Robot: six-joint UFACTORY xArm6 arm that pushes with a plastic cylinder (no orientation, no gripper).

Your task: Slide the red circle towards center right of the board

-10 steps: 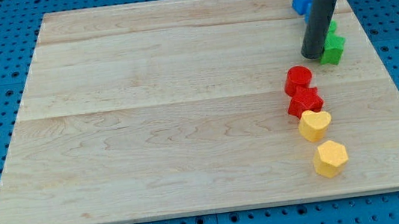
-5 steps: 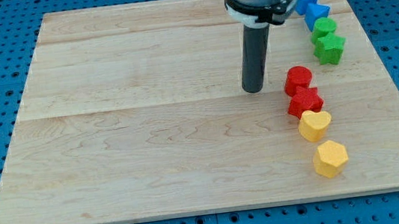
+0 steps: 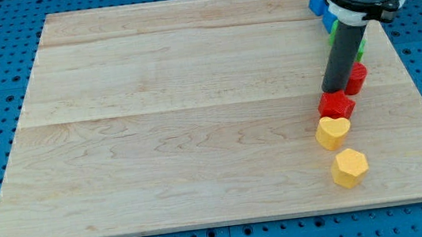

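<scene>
The red circle [image 3: 356, 78] lies at the board's right side, partly hidden behind my rod. My tip [image 3: 334, 88] rests on the board against the circle's left side. A red star-like block [image 3: 337, 105] sits just below the tip. Green blocks are mostly hidden behind the rod; a sliver [image 3: 361, 46] shows above the red circle.
A yellow heart block [image 3: 332, 132] and a yellow hexagon block [image 3: 349, 167] lie below the red star. Blue blocks [image 3: 318, 0] sit at the board's top right corner, partly hidden by the arm. The board's right edge [image 3: 411, 72] is close to the red circle.
My tip swept from left of the red circle to the right, and the red circle slid to the right. The arm now covers the green and blue blocks.
</scene>
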